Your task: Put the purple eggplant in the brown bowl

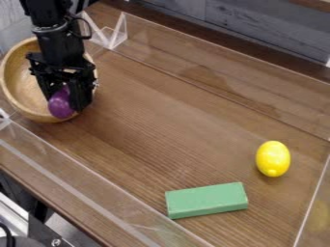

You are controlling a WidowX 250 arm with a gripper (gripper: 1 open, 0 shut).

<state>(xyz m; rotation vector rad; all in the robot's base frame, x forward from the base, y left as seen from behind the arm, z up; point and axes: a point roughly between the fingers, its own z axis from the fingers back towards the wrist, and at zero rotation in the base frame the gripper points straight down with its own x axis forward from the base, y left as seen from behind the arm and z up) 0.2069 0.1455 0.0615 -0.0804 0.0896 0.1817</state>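
We saw gripper [62,99] clamped partway on purple eggplant [60,104], hanging over right rim of brown bowl [18,79].

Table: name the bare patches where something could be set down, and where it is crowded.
The widest bare wood on the table lies between the brown bowl and the lemon. The far right corner, beyond the lemon, is bare too. The far left is crowded: the claw holds the purple eggplant over the bowl. The green block fills the near edge.
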